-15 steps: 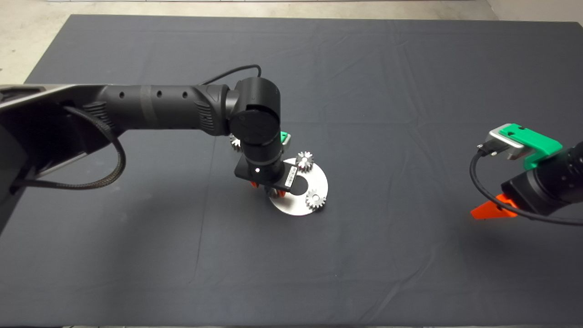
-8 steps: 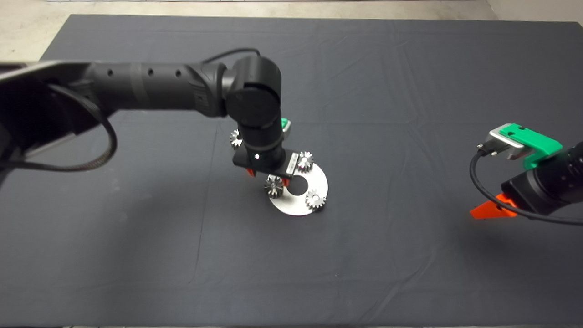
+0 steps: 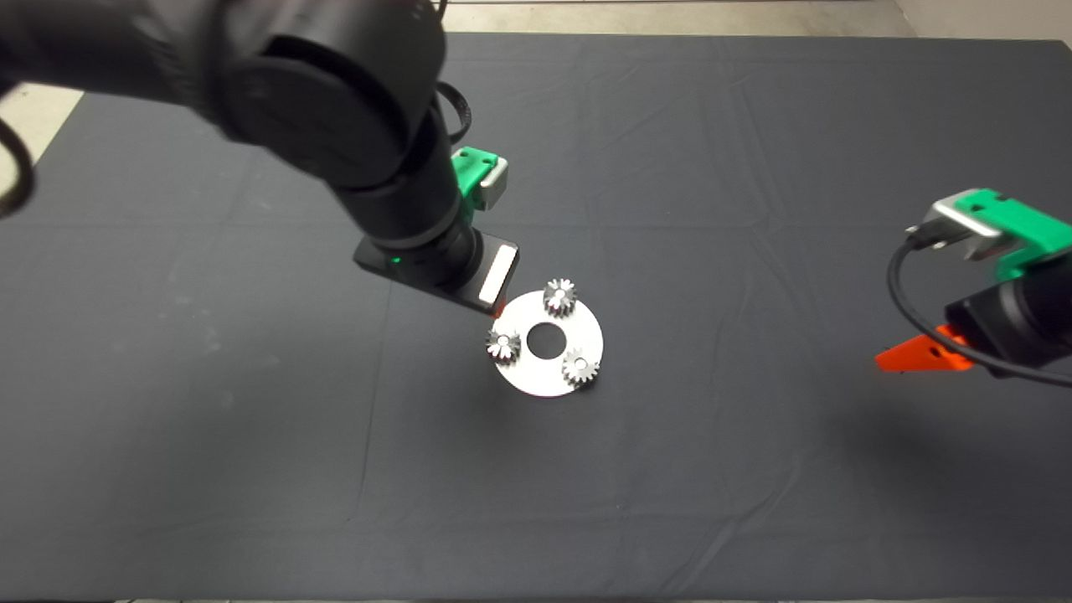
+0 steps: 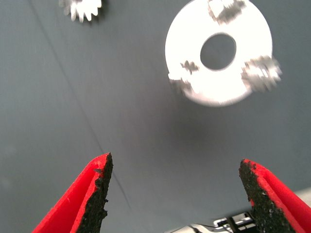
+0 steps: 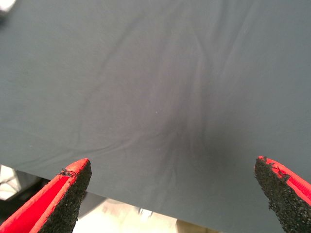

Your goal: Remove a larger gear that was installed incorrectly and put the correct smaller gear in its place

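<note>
Dark mat (image 3: 712, 469) covers surface, creased; pale floor strip shows beyond its far edge. Round steel plate (image 3: 578, 322) with centre hole lies mid-mat, three steel gears seated on it; smaller gear (image 3: 503, 344) sits on plate's left side. Larger gear (image 4: 81, 8) lies on mat apart from plate. Left claw (image 4: 177, 194) raised above mat beside plate, spread wide, holding nothing. Right claw (image 5: 175, 194) at right edge, wide apart, holding nothing.

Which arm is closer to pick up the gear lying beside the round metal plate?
The left. Its open end effector hangs above the loose gear and the plate, while the right end effector waits far off near the mat's right edge.
</note>
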